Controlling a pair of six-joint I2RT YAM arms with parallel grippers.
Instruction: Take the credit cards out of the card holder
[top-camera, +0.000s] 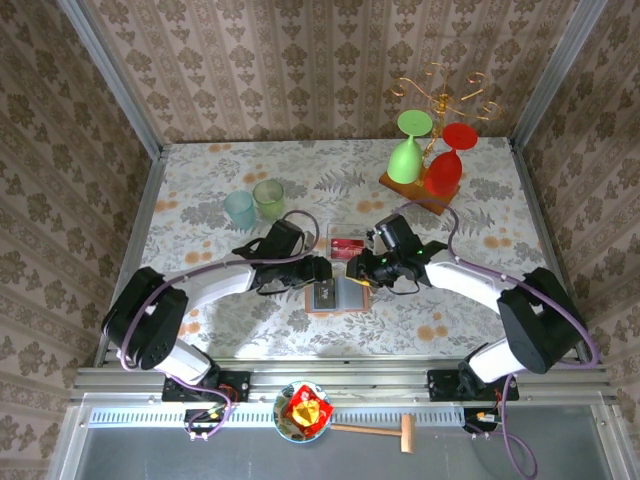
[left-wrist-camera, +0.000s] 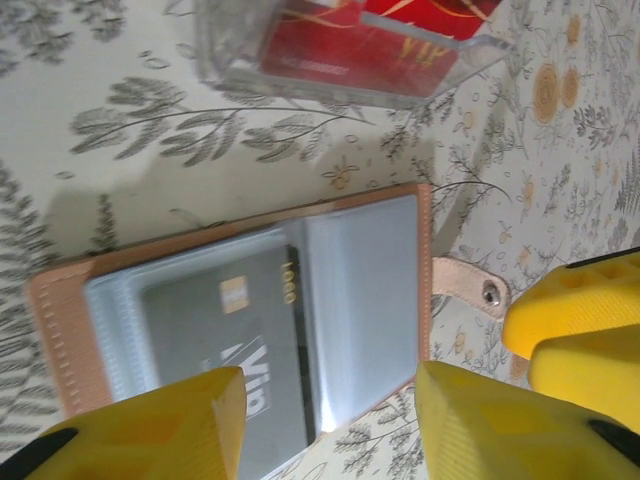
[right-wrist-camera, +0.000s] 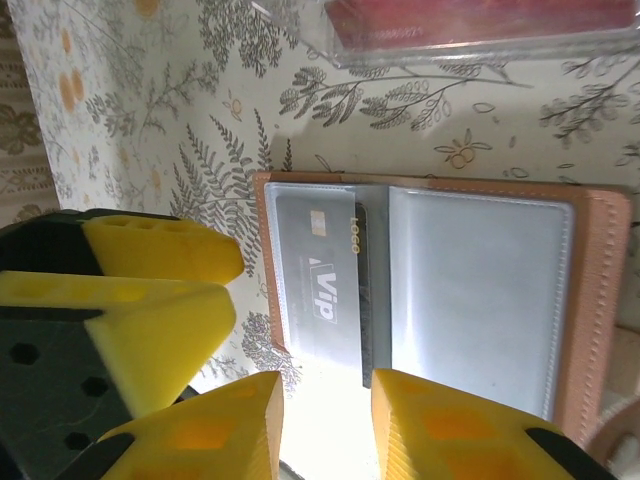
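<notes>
The card holder (top-camera: 350, 297) lies open and flat on the table between the two arms, salmon-brown outside with grey-blue pockets (left-wrist-camera: 365, 290) (right-wrist-camera: 480, 290). A dark grey credit card marked "Vip" (left-wrist-camera: 215, 330) (right-wrist-camera: 325, 285) sits in one pocket, and its end reaches the holder's edge. My left gripper (left-wrist-camera: 330, 425) (top-camera: 318, 270) hovers open over that edge, nothing between its yellow fingers (left-wrist-camera: 150, 430). My right gripper (right-wrist-camera: 325, 425) (top-camera: 362, 272) hovers open beside the card's end, jaws apart, gripping nothing. Red credit cards (left-wrist-camera: 350, 40) (right-wrist-camera: 480, 15) lie in a clear tray (top-camera: 347, 243) just beyond the holder.
Two small cups, blue (top-camera: 240, 209) and green (top-camera: 268, 198), stand at the back left. A wooden stand (top-camera: 420, 190) with a green and a red glass is at the back right. A snap tab (left-wrist-camera: 470, 285) juts from the holder. The two grippers' fingers are a short way apart.
</notes>
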